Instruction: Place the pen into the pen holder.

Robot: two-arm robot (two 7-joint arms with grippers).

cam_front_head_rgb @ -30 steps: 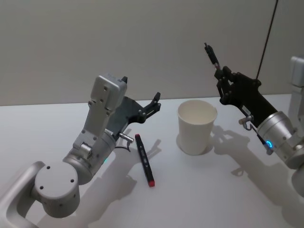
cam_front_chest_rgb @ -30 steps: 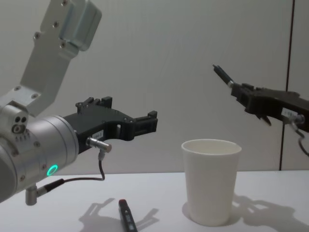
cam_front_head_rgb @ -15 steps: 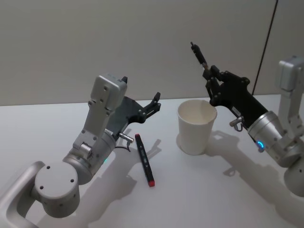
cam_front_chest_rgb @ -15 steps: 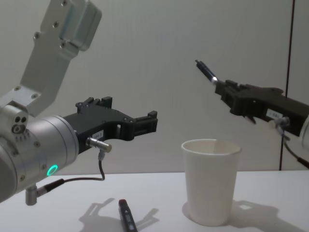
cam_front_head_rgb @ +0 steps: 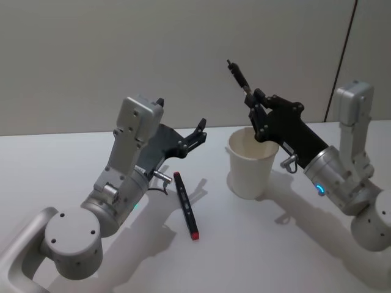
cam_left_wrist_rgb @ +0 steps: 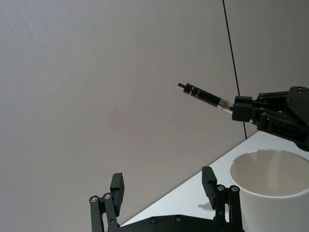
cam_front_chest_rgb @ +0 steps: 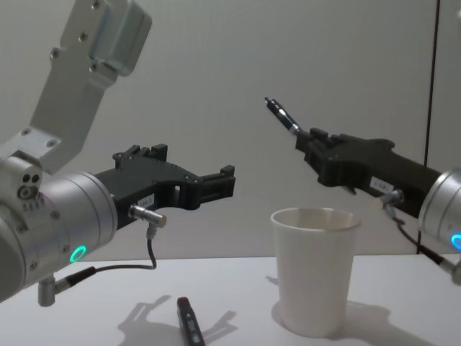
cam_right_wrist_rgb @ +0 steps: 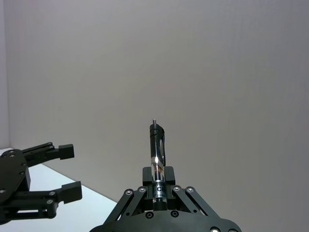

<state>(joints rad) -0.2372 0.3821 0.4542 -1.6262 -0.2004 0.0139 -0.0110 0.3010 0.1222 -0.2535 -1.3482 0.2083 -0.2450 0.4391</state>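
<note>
While my right end effector (cam_front_head_rgb: 255,104) grips a black pen (cam_front_head_rgb: 237,74) tilted above the white paper cup (cam_front_head_rgb: 249,171), my left end effector (cam_front_head_rgb: 197,133) hangs open over the surface (cam_front_head_rgb: 293,256).

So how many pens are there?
2. The black pen sticks up from the right gripper, over the white cup. The red-tipped pen lies on the table near the open left gripper. More could hide inside the cup.

Right claw (cam_right_wrist_rgb: 157,176) clamped, raised; left claw (cam_left_wrist_rgb: 163,183) spread.
</note>
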